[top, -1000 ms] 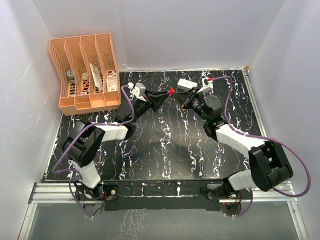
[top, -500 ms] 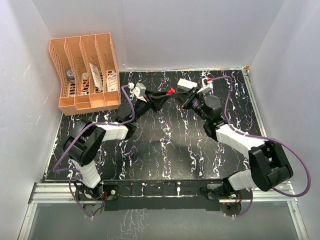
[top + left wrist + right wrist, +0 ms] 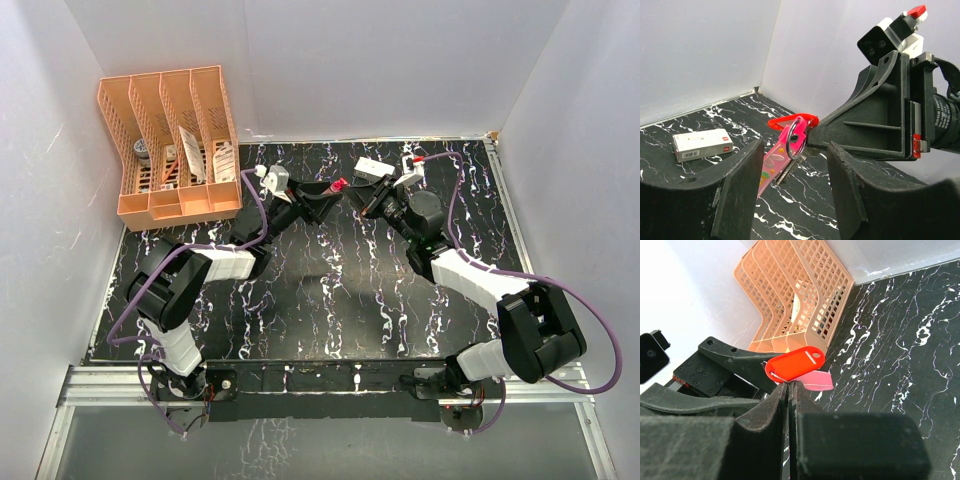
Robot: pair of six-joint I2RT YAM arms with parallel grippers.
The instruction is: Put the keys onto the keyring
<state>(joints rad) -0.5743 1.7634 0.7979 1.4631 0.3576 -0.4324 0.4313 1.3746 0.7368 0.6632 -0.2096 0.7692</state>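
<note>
The keyring (image 3: pixel 788 142), a thin metal ring with a slim pink tag (image 3: pixel 771 162), hangs above the table at the back centre. My right gripper (image 3: pixel 789 384) is shut on the ring. A bright red plastic tag sticks up from the ring, and a pale metal key (image 3: pixel 789 170) dangles behind the pink tag. My left gripper (image 3: pixel 795 167) stands open just short of the bundle, with nothing gripped between its fingers. In the top view the red tag (image 3: pixel 340 185) shows between the left gripper (image 3: pixel 325 196) and the right gripper (image 3: pixel 354 193).
A white rectangular box with red marks (image 3: pixel 702 144) lies on the black marble table near the back wall (image 3: pixel 370 168). An orange mesh file organizer (image 3: pixel 170 140) holding several items stands at the back left. White walls enclose the table.
My left gripper has opened and let go of the bundle, staying in about the same place. The right gripper stays shut on the keyring in about the same place.
</note>
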